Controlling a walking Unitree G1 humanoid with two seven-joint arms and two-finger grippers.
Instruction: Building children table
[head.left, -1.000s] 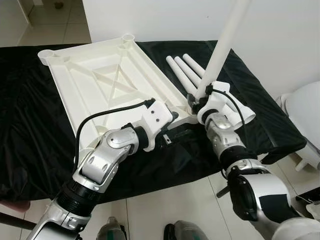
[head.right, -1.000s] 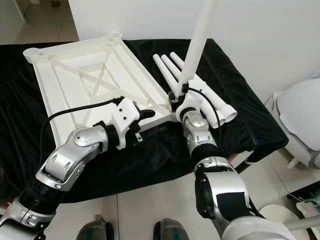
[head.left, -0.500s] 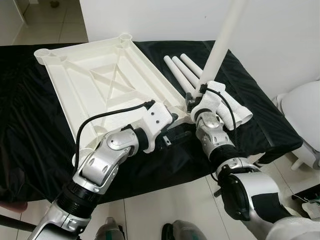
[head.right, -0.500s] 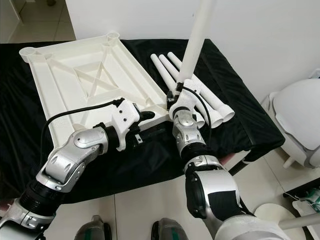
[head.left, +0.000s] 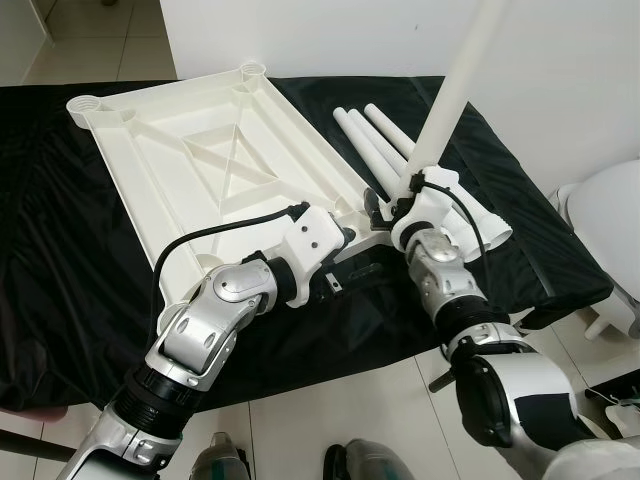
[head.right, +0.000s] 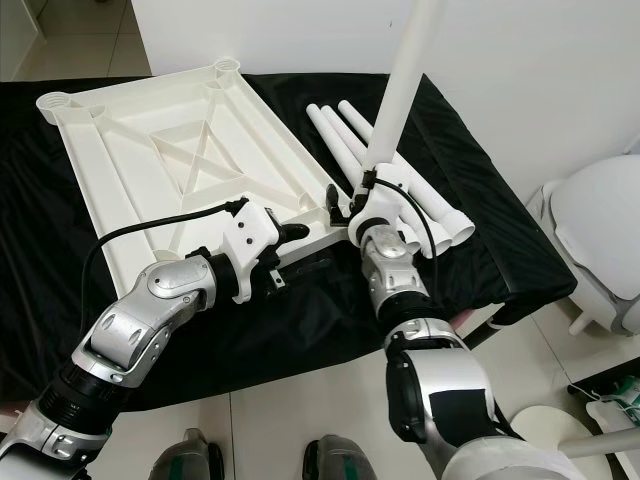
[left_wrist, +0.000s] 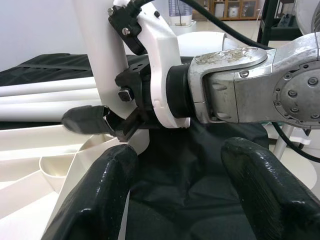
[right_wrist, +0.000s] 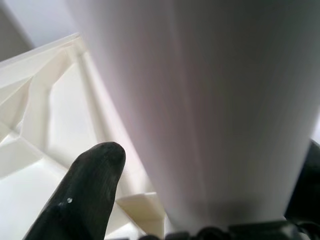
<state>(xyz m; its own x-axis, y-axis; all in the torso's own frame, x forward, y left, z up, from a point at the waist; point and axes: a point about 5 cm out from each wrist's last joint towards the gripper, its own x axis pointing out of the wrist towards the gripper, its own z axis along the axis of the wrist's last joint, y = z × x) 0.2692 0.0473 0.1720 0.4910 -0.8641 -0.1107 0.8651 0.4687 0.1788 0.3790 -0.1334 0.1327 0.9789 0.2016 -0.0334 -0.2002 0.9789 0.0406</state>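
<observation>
Lying upside down on a black cloth (head.left: 60, 250), a white plastic children's tabletop (head.left: 200, 170) showed its ribbed underside, with round leg sockets at its far corners; three loose white table legs (head.left: 385, 150) lay side by side on the cloth just right of it; the right gripper (head.left: 390, 208) was open around a fourth white leg (head.left: 455, 95), which stood nearly upright, tilted a little to the right, its lower end at the tabletop's near right corner; whether that end sat in the socket could not be told; the left gripper (left_wrist: 177, 190) hung released just beside that same corner, its two black fingers (left_wrist: 107, 195) spread apart over the cloth, one close against the tabletop's rim; a white rounded object (head.left: 610, 230) stood on the tiled floor (head.left: 340, 400) to the right.
</observation>
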